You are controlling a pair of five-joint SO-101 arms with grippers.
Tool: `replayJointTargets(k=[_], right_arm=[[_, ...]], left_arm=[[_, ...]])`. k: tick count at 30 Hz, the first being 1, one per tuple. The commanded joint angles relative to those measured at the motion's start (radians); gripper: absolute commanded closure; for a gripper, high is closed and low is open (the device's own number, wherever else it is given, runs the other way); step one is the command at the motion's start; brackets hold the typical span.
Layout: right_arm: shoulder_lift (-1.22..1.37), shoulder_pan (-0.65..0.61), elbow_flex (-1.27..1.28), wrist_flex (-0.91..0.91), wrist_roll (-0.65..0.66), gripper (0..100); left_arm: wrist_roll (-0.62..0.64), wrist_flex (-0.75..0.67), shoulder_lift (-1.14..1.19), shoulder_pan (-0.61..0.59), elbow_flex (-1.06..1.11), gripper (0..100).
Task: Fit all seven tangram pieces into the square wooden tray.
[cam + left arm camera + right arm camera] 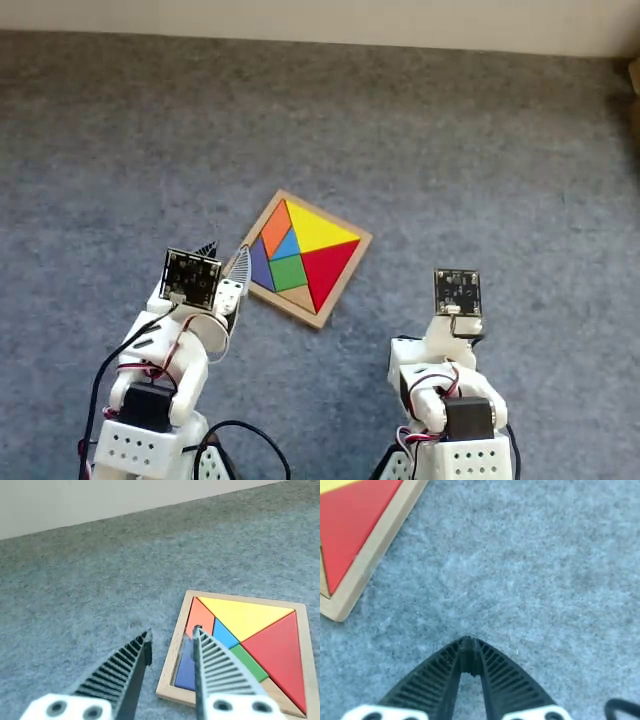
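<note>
Apparently all seven pieces already lie inside the tray, mid-desk. Your left end effector hangs spread across its left edge; your right end effector, pressed together and empty, sits right of it. Next, judge whether each piece lies flush.

The white-and-black left hand is hovering low with its ribbed fingers spread apart; the right hand is pointing downward, fingertips pressing together.
</note>
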Motion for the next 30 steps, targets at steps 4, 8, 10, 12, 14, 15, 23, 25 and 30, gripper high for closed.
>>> replayJointTargets(k=[4,8,10,12,14,15,23,25,30], right_arm=[[-0.013,0.008,0.104,0.002,0.009,99.1],[-0.013,0.008,0.104,0.002,0.009,99.1],[-0.013,0.008,0.104,0.002,0.009,99.1],[-0.013,0.008,0.104,0.002,0.009,99.1],[-0.013,0.008,0.104,0.002,0.009,99.1],[-0.013,0.008,0.104,0.002,0.009,99.1],[-0.013,0.008,0.104,0.002,0.009,99.1],[-0.013,0.008,0.104,0.002,0.009,99.1],[-0.013,0.008,0.104,0.002,0.009,99.1]], left_arm=[[-0.009,0.029,-0.047,-0.021,0.019,86],[-0.011,0.146,-0.045,-0.03,0.019,86],[-0.011,0.21,-0.047,-0.05,0.019,86],[-0.011,0.278,-0.045,-0.082,0.019,86],[-0.011,0.361,-0.045,-0.111,0.019,86],[-0.011,0.396,-0.044,-0.124,0.019,86],[-0.006,0.621,-0.048,-0.305,0.019,86],[-0.009,0.628,-0.048,-0.352,0.019,86],[-0.009,0.635,-0.048,-0.417,0.019,86]])
